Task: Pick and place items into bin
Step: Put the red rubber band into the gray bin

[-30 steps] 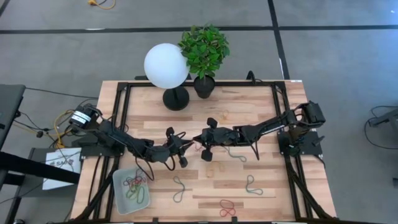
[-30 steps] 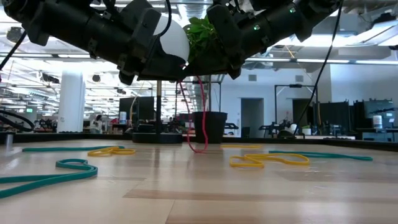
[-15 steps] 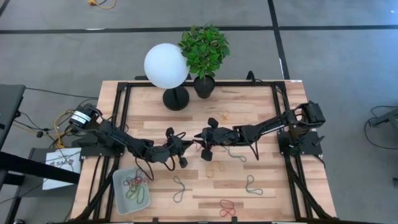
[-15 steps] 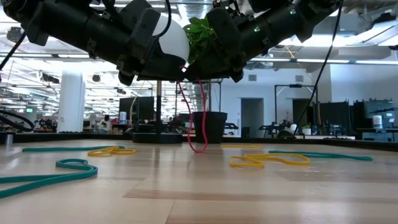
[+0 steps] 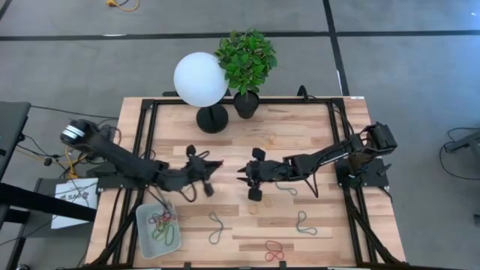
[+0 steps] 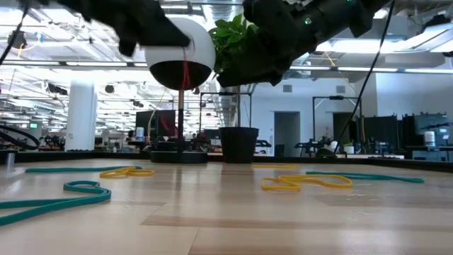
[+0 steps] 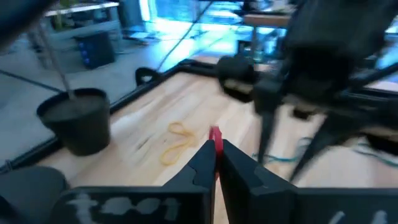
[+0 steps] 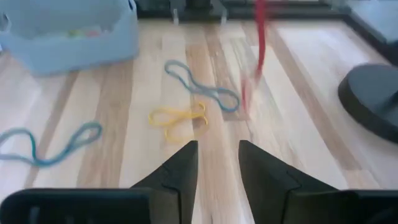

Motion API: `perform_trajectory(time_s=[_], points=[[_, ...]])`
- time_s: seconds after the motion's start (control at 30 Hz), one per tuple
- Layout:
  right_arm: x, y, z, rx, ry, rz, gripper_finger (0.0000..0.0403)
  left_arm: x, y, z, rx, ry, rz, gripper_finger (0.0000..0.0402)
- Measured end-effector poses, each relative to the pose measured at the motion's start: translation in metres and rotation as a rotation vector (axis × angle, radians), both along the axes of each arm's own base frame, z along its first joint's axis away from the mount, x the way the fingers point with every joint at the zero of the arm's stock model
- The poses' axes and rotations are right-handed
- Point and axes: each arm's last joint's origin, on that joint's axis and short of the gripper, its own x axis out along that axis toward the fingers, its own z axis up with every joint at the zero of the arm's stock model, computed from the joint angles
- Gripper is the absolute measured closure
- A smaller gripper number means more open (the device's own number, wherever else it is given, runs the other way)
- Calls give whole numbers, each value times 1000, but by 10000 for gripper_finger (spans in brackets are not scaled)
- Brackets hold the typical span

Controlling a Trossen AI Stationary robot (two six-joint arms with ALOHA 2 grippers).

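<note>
Clamped shut on a red band point(image 7: 215, 134), the left gripper point(image 5: 201, 168) hangs above the middle of the wooden table point(image 5: 300, 131), with the bin point(image 5: 142, 221) lying toward seven o'clock of it, near the table's front left corner. Just to its three o'clock, the right gripper point(image 5: 252, 174) hovers with jaws parted and nothing between them. Several loops, red, green and dark, already lie in the bin, so the sorting looks partly done. Much remains on the boards: a green loop point(image 5: 216, 227) at six o'clock of the left gripper, another green band point(image 5: 304, 223) and a red band point(image 5: 273, 250) toward the front right, a greenish strand point(image 5: 283, 187) under the right arm, and a yellow loop point(image 8: 177, 118) seen by the right wrist camera. By the look of it, the red band's drop into the bin comes next, then at least five more trips. A white globe lamp point(image 5: 200, 79) and a potted plant point(image 5: 246, 60) stand at twelve o'clock, clear of the work.
</note>
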Motion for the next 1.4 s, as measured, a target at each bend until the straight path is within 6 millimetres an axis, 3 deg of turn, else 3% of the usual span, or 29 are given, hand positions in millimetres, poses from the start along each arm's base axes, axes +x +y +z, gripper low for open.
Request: perform_trajectory(time_s=[0.13, 0.23, 0.37, 0.47, 0.63, 0.87, 1.13, 1.4], points=[[-3, -1, -5, -7, 60, -5, 291, -32, -6, 32, -161, 39, -224, 401], [-7, -2, -10, -19, 119, -5, 291, -57, -9, 44, -325, 141, -408, 401], [-8, 0, -11, 3, 140, -17, 291, -90, -16, 46, -494, 346, -633, 401], [-8, 0, -11, 19, 137, -28, 291, -110, -20, 42, -708, 519, -703, 401], [-8, 0, -11, 22, 137, -29, 292, -131, -24, 29, -985, 761, -496, 401], [-8, 0, -11, 64, 133, -56, 291, -147, -21, 9, -1032, 969, -120, 401], [-8, 0, -11, 64, 134, -57, 291, -134, -34, 0, -1025, 982, -101, 401], [-8, 0, -12, 63, 133, -59, 291, -124, -45, -20, -980, 1107, -32, 401]])
